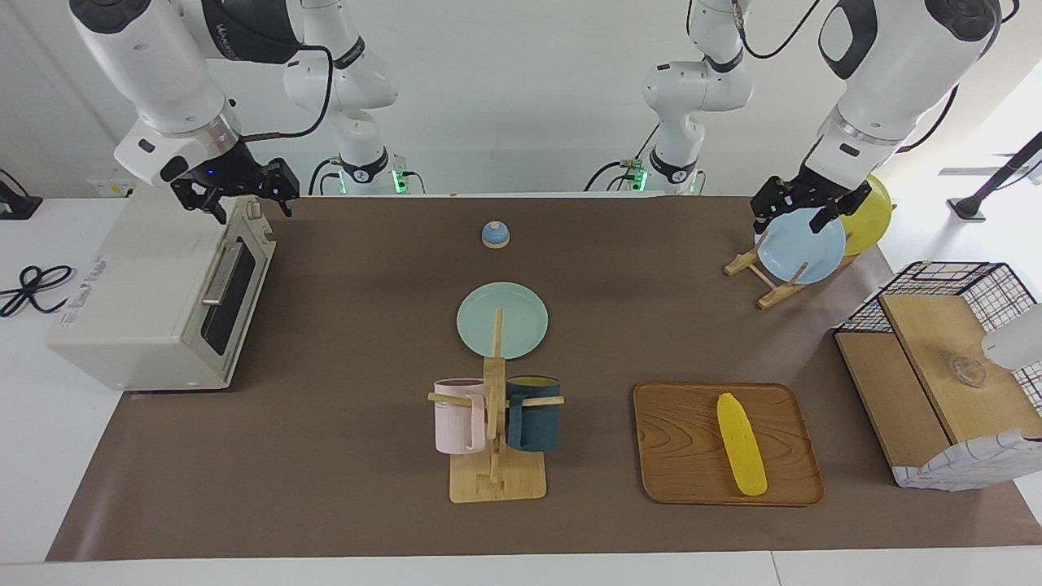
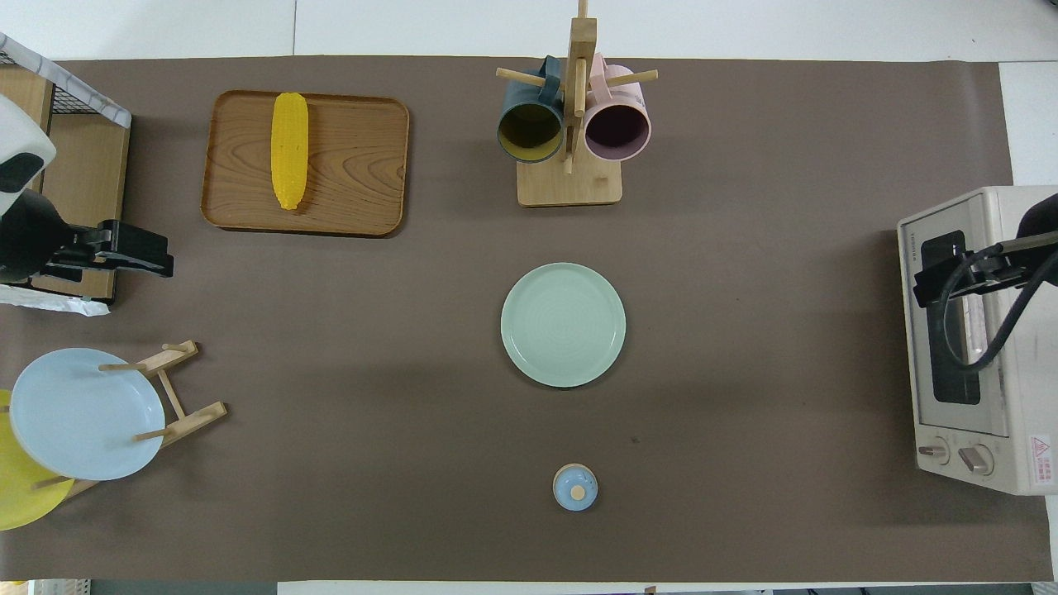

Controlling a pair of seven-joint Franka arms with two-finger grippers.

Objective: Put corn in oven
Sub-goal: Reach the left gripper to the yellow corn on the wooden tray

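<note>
Oven (image 1: 155, 301) at right arm's end, door shut, interior hidden by dark glass; right gripper (image 1: 236, 195) spread open, empty, over its top edge. Corn (image 1: 741, 444) lies flat on wooden tray (image 1: 676, 439) toward left arm's end, long axis running nearer-to-farther from robots. Left gripper (image 1: 802, 213) open, empty, high up near plate rack (image 1: 769, 281).

You are in a robot lab: two arms (image 1: 163, 73) mounted at twelve o'clock, staged kitchenware on a brown mat (image 1: 342, 342).

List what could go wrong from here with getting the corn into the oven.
1. The oven door is shut, so it must be opened first.
2. The corn lies loose on the wooden tray; a rounded cob may roll when pinched.
3. Corn and oven sit at different ends of the table, so carrying it risks clipping the mug rack.
</note>
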